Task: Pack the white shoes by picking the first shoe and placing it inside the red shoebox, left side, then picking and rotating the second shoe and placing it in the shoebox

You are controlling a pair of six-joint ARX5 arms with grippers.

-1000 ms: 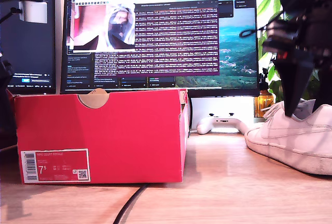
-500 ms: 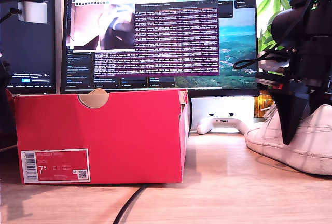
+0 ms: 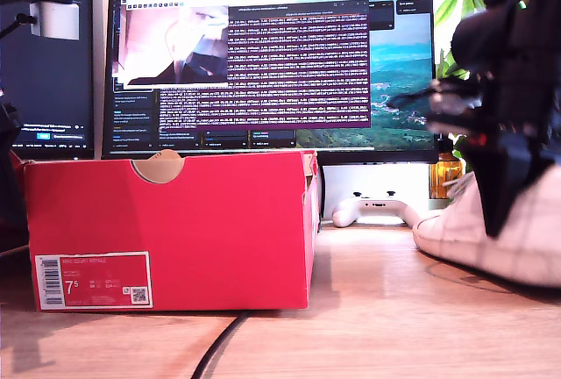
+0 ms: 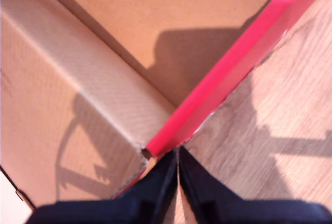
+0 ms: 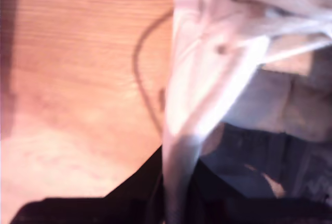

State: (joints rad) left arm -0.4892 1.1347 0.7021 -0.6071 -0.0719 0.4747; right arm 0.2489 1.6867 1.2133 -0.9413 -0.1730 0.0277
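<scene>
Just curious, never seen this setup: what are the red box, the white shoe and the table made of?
The red box looks like cardboard: matte red outside, plain brown with a fine ribbed texture inside. The white shoe seems smooth leather or a leather-like material, with a rubbery sole; blur leaves it open. The table shows light wood grain, possibly laminate.

Second tool (image 5: 174, 203): black tapering fingers; black arm (image 3: 513, 89) trailing black cables, showing red and green spots.

white shoe (image 3: 491, 239) now lifted off table (image 3: 368, 318) at exterior view's right, toe raised, shadow under sole; earlier it sat flat. my second gripper (image 5: 176, 203) clamped on its side wall, arm blurred, shifted
</scene>
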